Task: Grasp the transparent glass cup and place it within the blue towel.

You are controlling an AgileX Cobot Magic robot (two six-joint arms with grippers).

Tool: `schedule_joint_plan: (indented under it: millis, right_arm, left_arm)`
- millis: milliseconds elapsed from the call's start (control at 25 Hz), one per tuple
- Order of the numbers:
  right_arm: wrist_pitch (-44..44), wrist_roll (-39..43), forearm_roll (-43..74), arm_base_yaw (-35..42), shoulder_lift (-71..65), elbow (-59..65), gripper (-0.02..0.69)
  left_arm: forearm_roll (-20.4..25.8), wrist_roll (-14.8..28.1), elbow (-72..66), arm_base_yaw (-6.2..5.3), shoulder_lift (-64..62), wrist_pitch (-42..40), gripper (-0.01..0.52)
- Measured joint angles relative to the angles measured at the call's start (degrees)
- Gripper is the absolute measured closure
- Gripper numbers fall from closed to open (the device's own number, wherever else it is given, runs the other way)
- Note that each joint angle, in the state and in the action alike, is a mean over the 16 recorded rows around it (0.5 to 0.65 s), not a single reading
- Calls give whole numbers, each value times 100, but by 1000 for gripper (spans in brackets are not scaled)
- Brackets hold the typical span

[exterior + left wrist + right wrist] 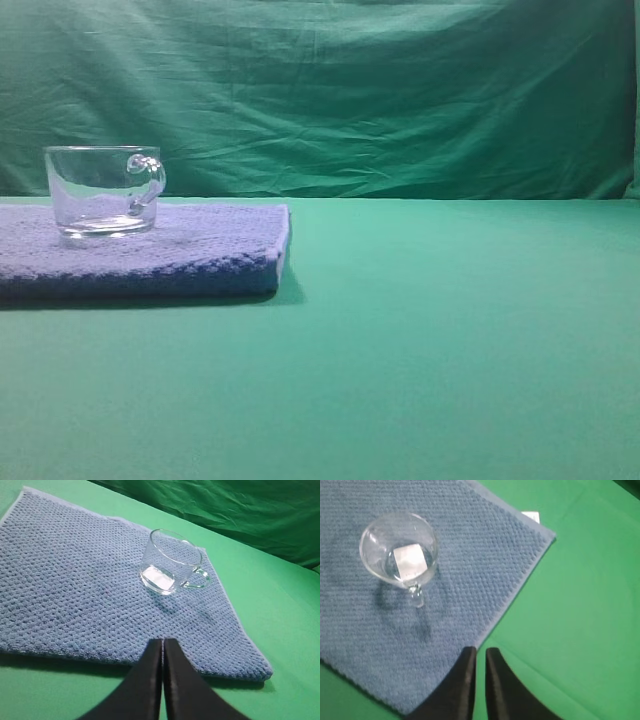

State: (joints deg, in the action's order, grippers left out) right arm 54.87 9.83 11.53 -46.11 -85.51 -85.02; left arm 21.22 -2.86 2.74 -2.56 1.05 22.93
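Note:
The transparent glass cup (100,190) stands upright on the blue towel (200,255) at the left of the table, its handle toward the right. From the left wrist the cup (170,562) sits near the far right corner of the towel (75,590); my left gripper (163,641) is shut and empty over the towel's near edge, well short of the cup. Seen from above by the right wrist, the cup (400,550) rests on the towel (470,555). My right gripper (480,651) is shut on nothing, above the towel's edge and apart from the cup. Neither gripper appears in the high view.
A green cloth covers the table (450,340) and hangs as a creased backdrop (400,90) behind it. A small white tag (531,516) pokes out from under the towel's far corner.

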Motion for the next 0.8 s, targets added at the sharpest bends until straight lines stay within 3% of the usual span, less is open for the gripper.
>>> schedule_joint_plan:
  millis: [360,800]
  right_arm:
    - [-1317,292,7,0,2501,2620,615]
    - [-1426,495,15,0,4307,3779,615]
  left_arm:
    - [0,0,0,0,0,-21,514]
    - [0,0,0,0,0,-21,514]
